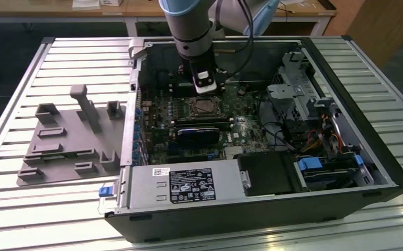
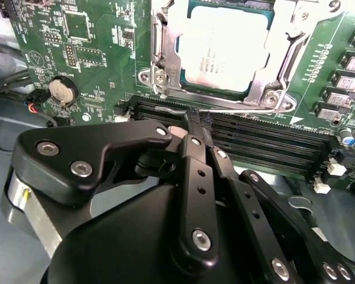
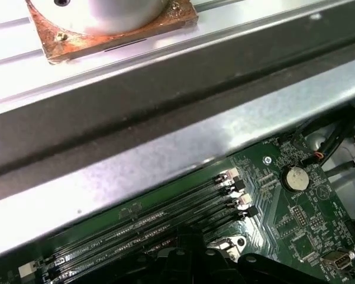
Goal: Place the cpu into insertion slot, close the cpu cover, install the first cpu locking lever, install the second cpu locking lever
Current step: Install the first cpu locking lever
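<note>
The cpu [image 2: 225, 47] lay seated in the insertion slot [image 1: 203, 106], with the cpu cover [image 2: 165, 41] lowered around it as a silver frame. The gripper [image 2: 195, 121] stood just beside the socket's edge, over the memory slots [image 2: 260, 145], its fingers [image 2: 192, 177] drawn together at the tips. A thin metal rod [image 2: 248, 111], judged to be a locking lever, ran along that edge, its long axis across the fingers' line. The tips were not pinching this rod. The socket's far side was cut off in the second wrist view.
</note>
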Robot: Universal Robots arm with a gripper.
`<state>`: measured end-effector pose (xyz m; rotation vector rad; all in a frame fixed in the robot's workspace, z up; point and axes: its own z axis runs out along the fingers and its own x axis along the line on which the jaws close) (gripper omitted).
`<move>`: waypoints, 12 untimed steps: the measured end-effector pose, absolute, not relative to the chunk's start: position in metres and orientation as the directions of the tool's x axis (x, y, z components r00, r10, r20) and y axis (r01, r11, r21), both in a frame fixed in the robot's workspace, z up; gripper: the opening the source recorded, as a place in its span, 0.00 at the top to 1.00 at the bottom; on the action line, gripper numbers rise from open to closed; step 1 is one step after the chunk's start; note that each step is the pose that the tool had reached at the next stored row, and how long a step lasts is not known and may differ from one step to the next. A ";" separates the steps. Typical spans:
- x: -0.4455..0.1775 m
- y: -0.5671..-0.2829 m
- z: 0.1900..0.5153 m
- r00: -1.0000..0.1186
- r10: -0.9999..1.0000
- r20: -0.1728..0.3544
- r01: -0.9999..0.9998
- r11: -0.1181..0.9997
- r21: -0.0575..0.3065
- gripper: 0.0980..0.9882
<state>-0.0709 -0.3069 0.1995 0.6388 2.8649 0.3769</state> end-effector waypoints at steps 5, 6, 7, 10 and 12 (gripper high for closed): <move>-0.072 -0.306 0.198 -0.881 0.455 -0.125 0.410 0.870 0.275 1.00; -0.072 -0.306 0.198 -0.879 0.459 -0.126 0.414 0.868 0.273 1.00; -0.072 -0.306 0.198 -0.878 0.462 -0.127 0.418 0.867 0.271 1.00; -0.072 -0.305 0.197 -0.872 0.472 -0.129 0.428 0.863 0.268 1.00; -0.072 -0.305 0.196 -0.869 0.477 -0.130 0.433 0.861 0.267 1.00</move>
